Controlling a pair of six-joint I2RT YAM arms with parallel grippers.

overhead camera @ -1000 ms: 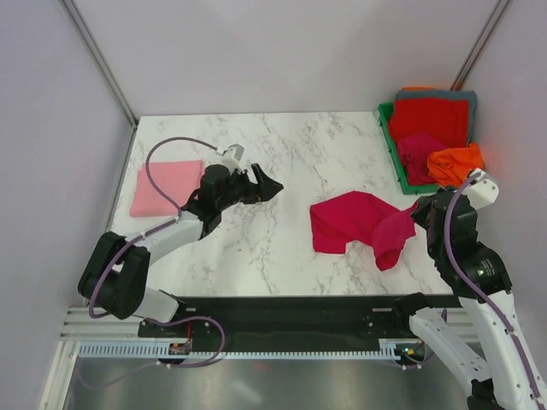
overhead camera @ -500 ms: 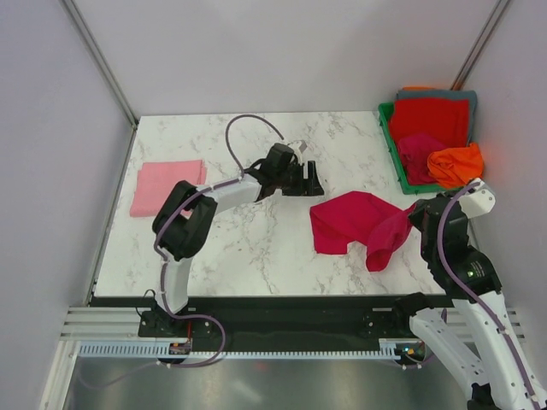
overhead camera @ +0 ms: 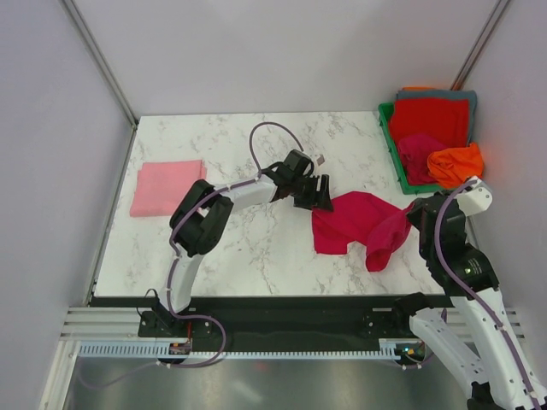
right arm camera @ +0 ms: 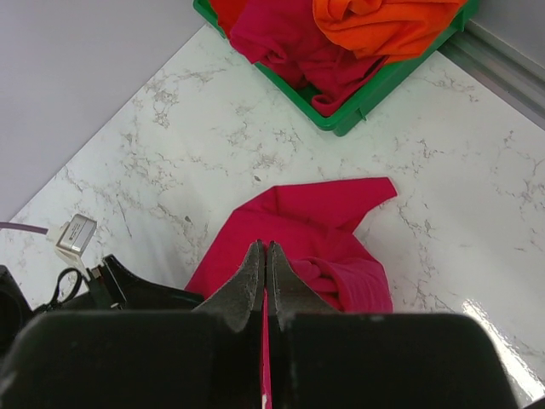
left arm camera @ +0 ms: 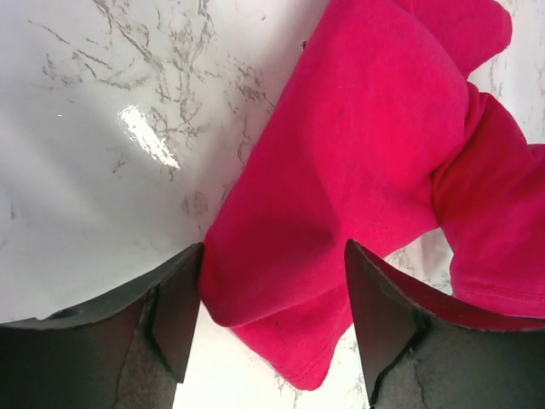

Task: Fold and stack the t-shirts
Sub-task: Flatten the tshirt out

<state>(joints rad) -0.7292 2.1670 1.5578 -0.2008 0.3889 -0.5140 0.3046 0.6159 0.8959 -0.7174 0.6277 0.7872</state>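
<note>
Cloth of the crimson t-shirt [overhead camera: 355,222] lies crumpled on the right half of the tabletop [overhead camera: 256,248], partly flat and partly bunched. It is drawn up toward the right claw [right arm camera: 266,249], whose fingers are pressed together on a thin fold of the shirt's right edge. On the opposite side the left claw [left arm camera: 274,247] stands with jaws apart, astride the shirt's left corner, with cloth between the fingers but not yet pinched. The step in hand looks like taking a second hold so the shirt can be spread flat before folding. To do it well, the left claw should sink until one finger slides along the marble under the hem. It should then close on a single layer at the corner, not on the doubled fold beneath it; too deep a bite would likely gather two layers and leave a twist. With both holds firm, drawing them apart low over the tabletop should flatten the shirt. The light pink folded t-shirt [overhead camera: 167,186] lies at the far left, a likely base for the stack, and the other t-shirts [overhead camera: 432,120] sit in the green bin [overhead camera: 390,141] at the far right.
</note>
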